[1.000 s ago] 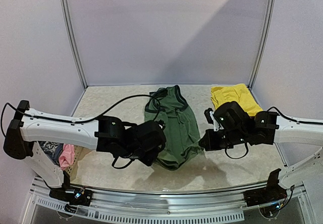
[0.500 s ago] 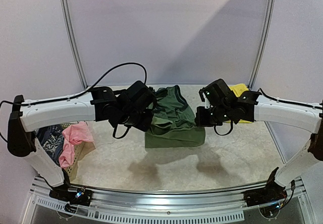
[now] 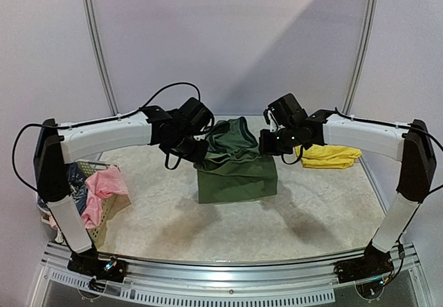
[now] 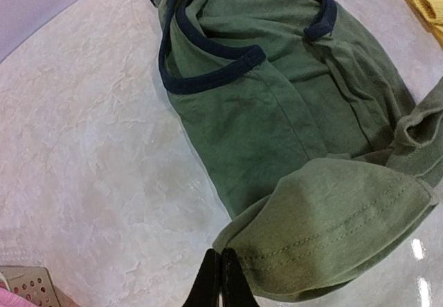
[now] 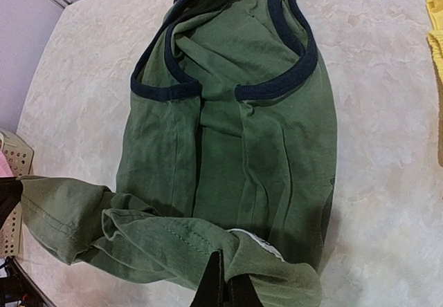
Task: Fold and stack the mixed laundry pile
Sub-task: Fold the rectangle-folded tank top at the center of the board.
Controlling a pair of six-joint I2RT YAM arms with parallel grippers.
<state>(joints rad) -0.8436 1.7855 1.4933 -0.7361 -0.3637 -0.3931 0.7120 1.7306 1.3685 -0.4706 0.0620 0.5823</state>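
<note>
Olive top (image 3: 237, 179), one (yellow shorts (image 3: 331, 155), one)

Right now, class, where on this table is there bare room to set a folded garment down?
Free: the near strip of table between top and front rail; the patch between basket and top; the right side, nearer than the shorts. Crowded: the far middle, where the left gripper and right gripper pinch the top.

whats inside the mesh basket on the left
A pink piece hangs over the rim of the basket, with a blue-grey patterned piece beside it. Anything deeper is hidden under those garments, and the left arm covers part of the basket.
</note>
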